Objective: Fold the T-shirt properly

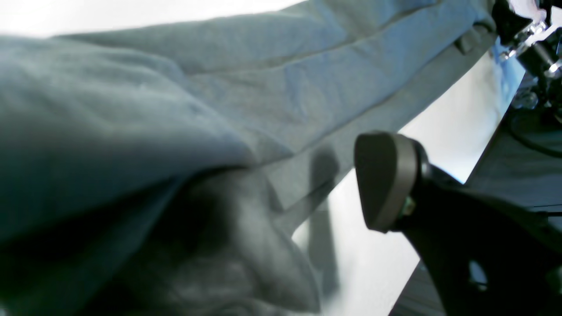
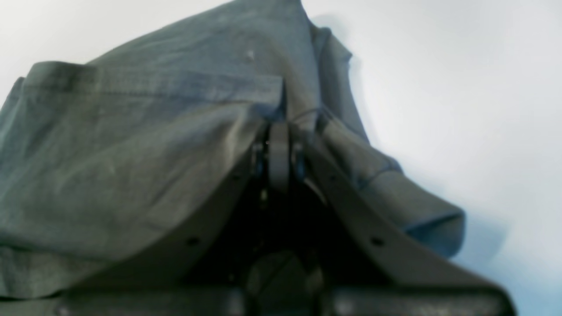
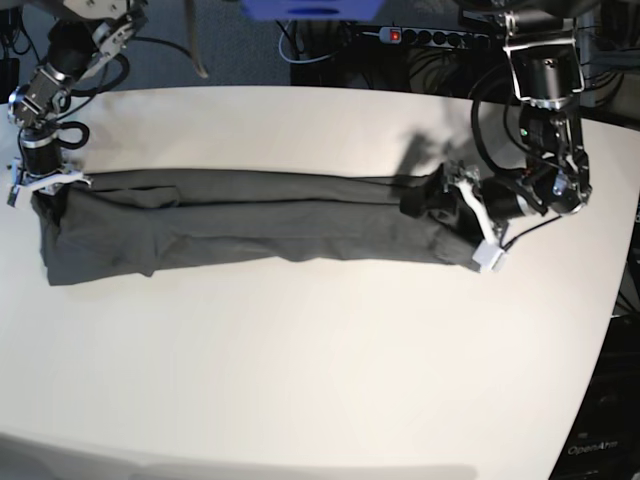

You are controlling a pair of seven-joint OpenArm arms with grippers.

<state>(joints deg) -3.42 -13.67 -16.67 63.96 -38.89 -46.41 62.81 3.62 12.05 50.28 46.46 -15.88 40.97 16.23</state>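
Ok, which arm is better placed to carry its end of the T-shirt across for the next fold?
The right arm, probably. Its gripper is shut on the T-shirt at one end, while the left gripper is open at the other end, holding nothing yet.

A pale, rounded table [image 3: 300, 380] carries the dark grey T-shirt [image 3: 250, 225], folded lengthwise across the frame's upper half.

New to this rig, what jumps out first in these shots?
A dark grey T-shirt, folded into a long band, stretches across the white table. The right gripper is shut on its edge at the base view's left end. The left gripper, at the other end, stands open.
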